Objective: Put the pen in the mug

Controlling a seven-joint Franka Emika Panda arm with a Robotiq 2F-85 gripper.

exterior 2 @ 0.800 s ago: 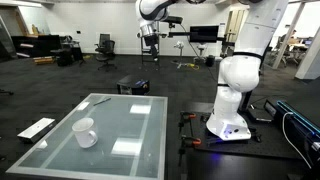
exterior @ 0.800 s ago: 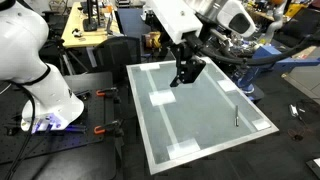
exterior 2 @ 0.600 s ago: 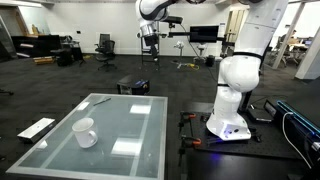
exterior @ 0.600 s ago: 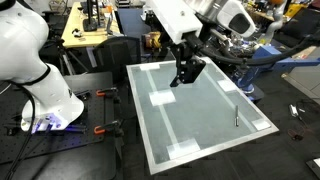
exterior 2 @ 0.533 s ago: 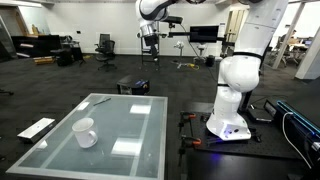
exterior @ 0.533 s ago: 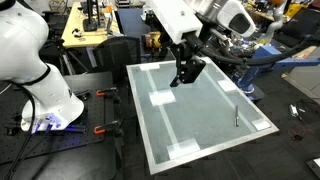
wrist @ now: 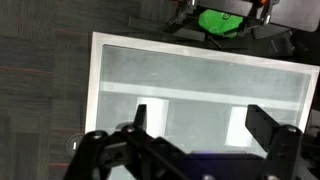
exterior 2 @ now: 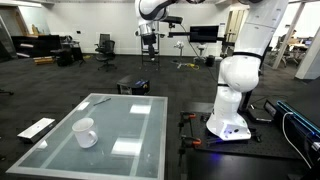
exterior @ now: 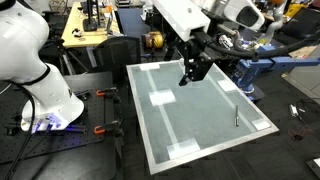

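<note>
Gripper (wrist: 200, 113) open — fingers (wrist: 140, 118) spread wide, nothing between them, glass table (wrist: 130, 60) in view beyond. In an exterior view, gripper (exterior: 190, 72) hangs above table, clear of glass. Pen (exterior: 237, 117) lies flat on table near one edge, well apart from gripper. Mug (exterior 2: 85, 132) stands upright on table — pen apart from it, near another edge.
</note>
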